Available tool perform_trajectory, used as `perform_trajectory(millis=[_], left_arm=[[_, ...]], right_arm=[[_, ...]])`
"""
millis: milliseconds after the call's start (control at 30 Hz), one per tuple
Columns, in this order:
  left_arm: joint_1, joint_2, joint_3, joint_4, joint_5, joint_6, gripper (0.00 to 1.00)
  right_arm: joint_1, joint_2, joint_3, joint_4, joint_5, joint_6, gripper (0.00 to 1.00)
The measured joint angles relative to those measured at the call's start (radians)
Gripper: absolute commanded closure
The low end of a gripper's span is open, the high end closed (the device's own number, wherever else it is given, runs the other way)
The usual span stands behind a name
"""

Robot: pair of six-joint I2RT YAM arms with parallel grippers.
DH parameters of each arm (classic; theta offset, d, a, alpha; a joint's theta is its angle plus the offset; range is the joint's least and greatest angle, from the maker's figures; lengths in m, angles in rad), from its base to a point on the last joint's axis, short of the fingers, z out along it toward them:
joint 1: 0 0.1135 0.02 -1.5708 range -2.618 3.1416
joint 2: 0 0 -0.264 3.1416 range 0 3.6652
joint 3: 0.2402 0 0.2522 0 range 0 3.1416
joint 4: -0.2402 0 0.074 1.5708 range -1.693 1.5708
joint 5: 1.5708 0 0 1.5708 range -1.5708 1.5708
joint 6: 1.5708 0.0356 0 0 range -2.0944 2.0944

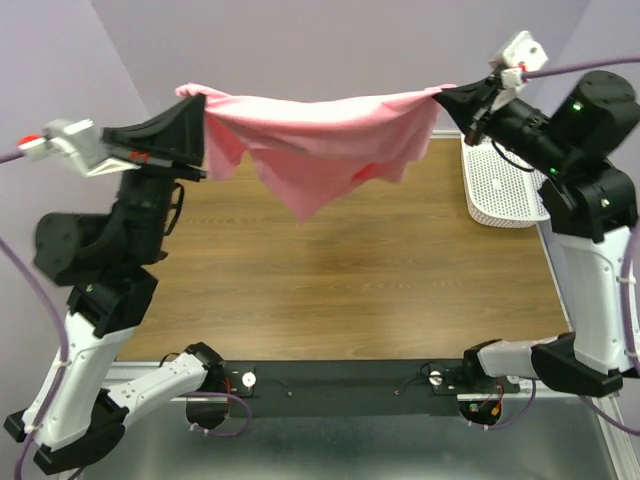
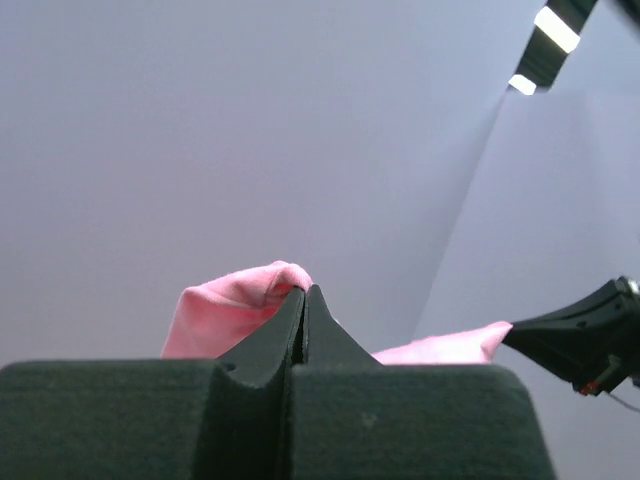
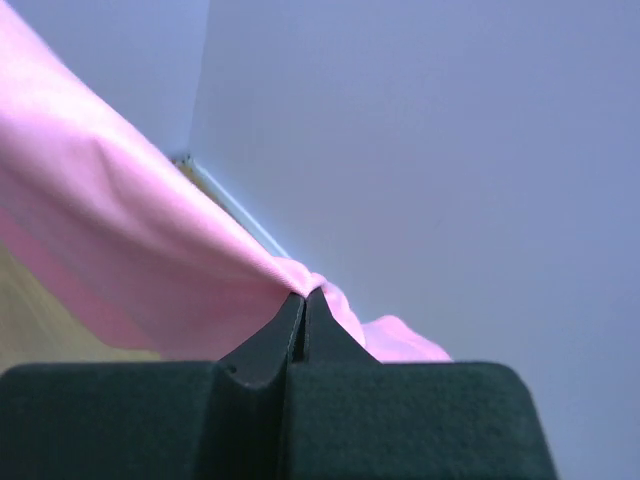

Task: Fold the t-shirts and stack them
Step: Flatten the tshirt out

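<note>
A single salmon-pink t-shirt (image 1: 318, 138) hangs in the air above the far half of the wooden table (image 1: 350, 280), around 12 o'clock in the overhead view, stretched like a line of washing between the two arms. The left gripper (image 1: 203, 112), at about 10 o'clock, pinches one upper corner of the cloth, and the right gripper (image 1: 447, 96), at about 1 o'clock, pinches the opposite corner, so the top edge runs nearly straight from one to the other. Below that edge the fabric sags in loose folds and tapers to a point toward 6 o'clock, clear of the tabletop. The left wrist camera shows its own black fingers (image 2: 270, 335) pressed flat together with a fold of pink cloth bulging out at 11 o'clock from the tips; at 3 o'clock in that view the right gripper's dark tip meets the other pink corner. The right wrist camera shows its jaws likewise closed tight, with the shirt (image 3: 120, 230) pulled taut away toward 10 o'clock and a small tuft poking out at 4 o'clock of the tips. A white perforated basket (image 1: 500, 185) rests at the table's right edge, about 3 o'clock, just below the right arm's wrist.
</note>
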Motion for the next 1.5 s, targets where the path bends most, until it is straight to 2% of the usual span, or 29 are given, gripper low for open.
perform_trajectory(millis=[167, 533, 733, 1000, 1133, 1200, 1300, 1333, 1367, 1433, 1467, 1500], left_arm=[[0.0, -0.058, 0.031, 0.085, 0.075, 0.007, 1.0], [0.0, -0.119, -0.101, 0.129, 0.212, -0.056, 1.0], [0.0, -0.195, -0.267, 0.109, 0.378, -0.213, 1.0], [0.0, -0.29, -0.448, 0.084, 0.475, -0.407, 1.0], [0.0, -0.28, -0.504, -0.039, 0.442, -0.487, 1.0], [0.0, -0.262, -0.538, -0.103, 0.402, -0.519, 1.0], [0.006, -0.256, -0.68, -0.136, 0.319, -0.594, 1.0], [0.013, -0.264, -0.747, -0.146, 0.294, -0.629, 1.0], [0.023, -0.267, -0.805, -0.156, 0.274, -0.661, 1.0], [0.046, -0.278, -0.907, -0.173, 0.243, -0.723, 1.0], [0.076, -0.305, -0.981, -0.185, 0.228, -0.767, 0.63], [0.101, -0.332, -1.031, -0.192, 0.211, -0.801, 0.46]], right_arm=[[0.0, -0.079, 0.026, -0.005, -0.002, 0.019, 1.0], [0.002, -0.166, -0.031, -0.034, -0.047, 0.027, 1.0], [0.001, -0.235, -0.05, -0.079, -0.137, 0.027, 0.99], [-0.074, -0.261, -0.031, -0.099, -0.249, 0.069, 0.99], [-0.086, -0.2, -0.053, -0.065, -0.293, 0.121, 0.99], [-0.087, -0.102, -0.053, -0.029, -0.317, 0.156, 0.99], [-0.064, 0.103, 0.002, 0.017, -0.335, 0.205, 0.99], [-0.037, 0.208, 0.037, 0.04, -0.324, 0.213, 0.97], [-0.01, 0.311, 0.066, 0.061, -0.304, 0.216, 0.83], [0.041, 0.473, 0.122, 0.057, -0.269, 0.222, 0.63], [0.09, 0.619, 0.187, 0.077, -0.233, 0.224, 0.48], [0.124, 0.726, 0.229, 0.076, -0.187, 0.228, 0.21]])
